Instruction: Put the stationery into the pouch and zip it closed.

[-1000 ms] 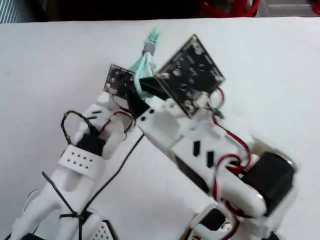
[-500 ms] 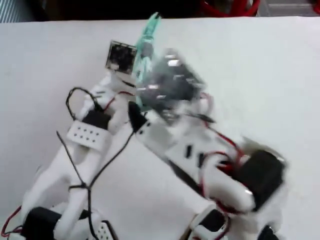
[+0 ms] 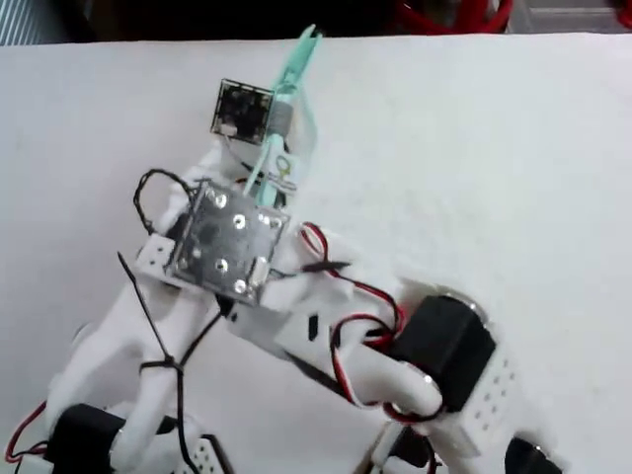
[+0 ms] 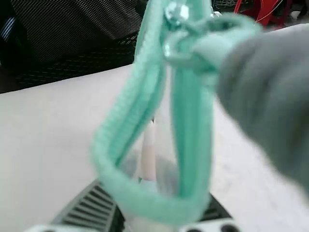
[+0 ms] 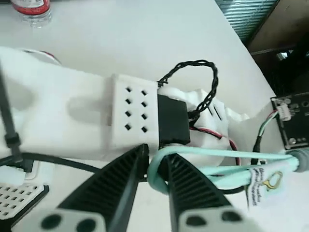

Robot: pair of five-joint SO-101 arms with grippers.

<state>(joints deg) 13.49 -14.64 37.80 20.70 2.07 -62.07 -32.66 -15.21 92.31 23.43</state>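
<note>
The pouch has a mint-green zipper band and a clear body, and it stands up off the white table at the back. In the left wrist view its zipper band loops close in front, with a metal pull and a grey tab. A pale stick-like item shows inside. My left gripper is shut on the pouch's lower edge. My right gripper is nearly shut, its black fingers pinching the mint band just above the left arm. A paper label hangs from the pouch.
The right arm's wrist board lies across the left arm, so the two arms overlap. A small circuit board sits beside the pouch. A bottle stands off to one side. White table spreads to the right.
The right arm has swung left, over the left arm, its wrist board dropping from beside the pouch to above the left forearm. The left arm pushed the pouch farther back.
</note>
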